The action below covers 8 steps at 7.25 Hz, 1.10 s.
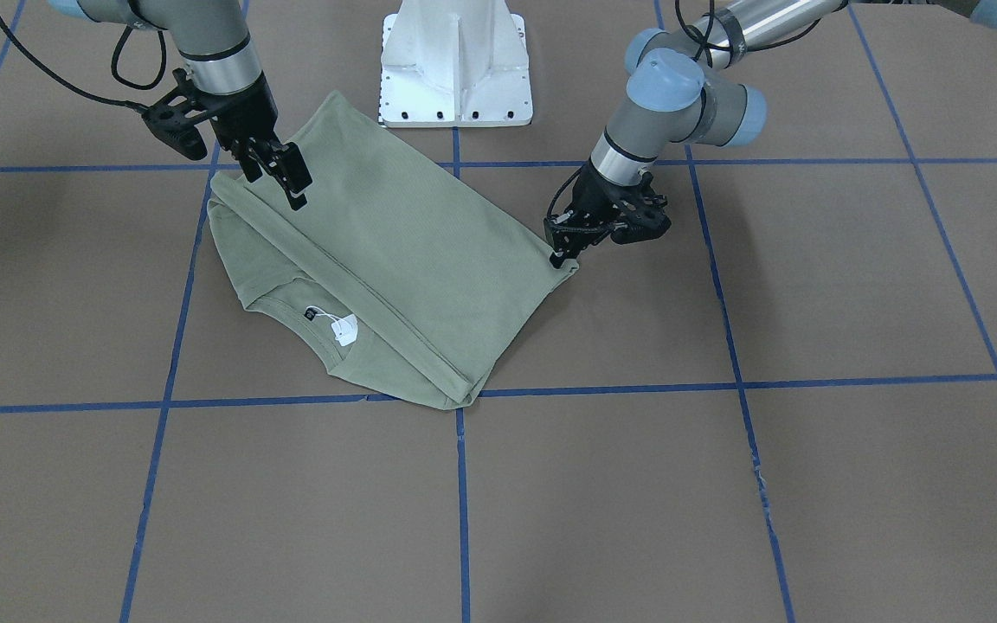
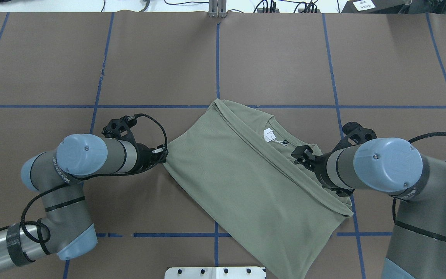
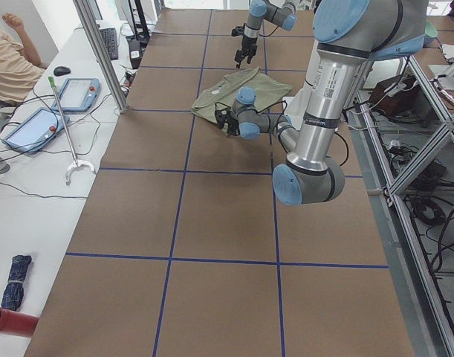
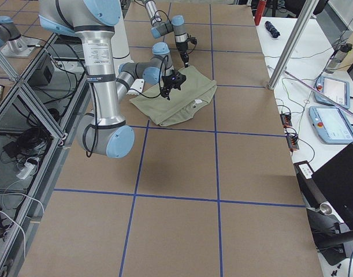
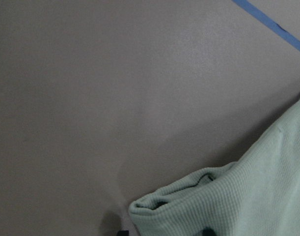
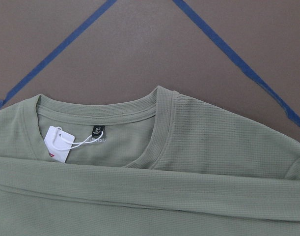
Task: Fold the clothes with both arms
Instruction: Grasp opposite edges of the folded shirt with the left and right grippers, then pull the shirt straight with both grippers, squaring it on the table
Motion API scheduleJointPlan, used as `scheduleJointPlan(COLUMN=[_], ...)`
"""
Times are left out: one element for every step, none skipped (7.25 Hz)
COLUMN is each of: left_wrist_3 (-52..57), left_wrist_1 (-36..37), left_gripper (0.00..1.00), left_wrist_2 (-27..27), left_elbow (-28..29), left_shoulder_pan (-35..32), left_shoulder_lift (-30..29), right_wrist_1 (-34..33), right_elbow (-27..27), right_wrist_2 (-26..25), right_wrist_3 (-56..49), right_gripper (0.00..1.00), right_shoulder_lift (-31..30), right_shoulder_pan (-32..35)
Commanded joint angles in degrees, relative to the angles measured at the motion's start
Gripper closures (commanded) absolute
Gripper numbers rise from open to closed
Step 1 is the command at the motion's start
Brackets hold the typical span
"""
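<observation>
The sage-green shirt (image 1: 403,260) lies folded and slanted across the table's middle (image 2: 238,170). Its ribbed collar and white hang tag (image 1: 344,329) show at one end, close up in the right wrist view (image 6: 56,143). My left gripper (image 1: 561,256) sits low at the shirt's side corner (image 2: 164,155), shut on the bunched fabric (image 5: 189,206). My right gripper (image 1: 280,173) hovers open just above the folded edge beside the collar (image 2: 301,154), with nothing between its fingers.
The white pedestal base (image 1: 455,65) stands behind the shirt. Blue tape lines (image 1: 462,502) grid the brown table. In the exterior left view, a side bench holds tablets (image 3: 33,126) and a person (image 3: 15,63) sits by it.
</observation>
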Motion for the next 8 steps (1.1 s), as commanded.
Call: scheduleJointPlan(left_wrist_3=[14.2,16.8,16.7,16.6,16.7,17.5,17.8,18.0], left_wrist_1=[0.0,-0.8,-1.0,-7.1,-16.7,-22.3,-23.2,-23.4], left_gripper=[1.00,1.00,1.00,1.00,1.00,1.00,0.70,0.53], left_wrist_2=[-0.2,-0.2,-0.2,-0.2,-0.1,-0.1,-0.1,-0.4], left_elbow=[1.5,6.3,14.6,24.3,35.6,47.3,48.4,48.3], left_shoulder_pan=[-7.5,-10.9,-13.1,-16.1,-18.3,-19.6,-20.2,-20.5], left_shoulder_lift=[-0.3,-3.5,-11.1,-17.8,-22.0,-27.5,-28.2,-28.2], right_wrist_1=[0.0,0.0,0.1,0.3,0.4,0.2,0.1,0.4], right_elbow=[0.1,0.2,0.2,0.3,0.4,0.1,0.0,-0.1], right_wrist_2=[0.0,0.0,-0.2,-0.2,-0.9,-1.1,-1.3,-1.5], right_wrist_3=[0.0,0.0,0.0,0.0,0.0,0.0,0.6,0.5], right_gripper=[0.00,0.00,0.00,0.00,0.00,0.00,0.00,0.00], right_shoulder_lift=[0.1,0.3,0.6,0.6,0.8,3.1,3.9,4.2], right_shoulder_pan=[0.1,0.0,0.1,0.6,0.7,0.7,0.7,0.5])
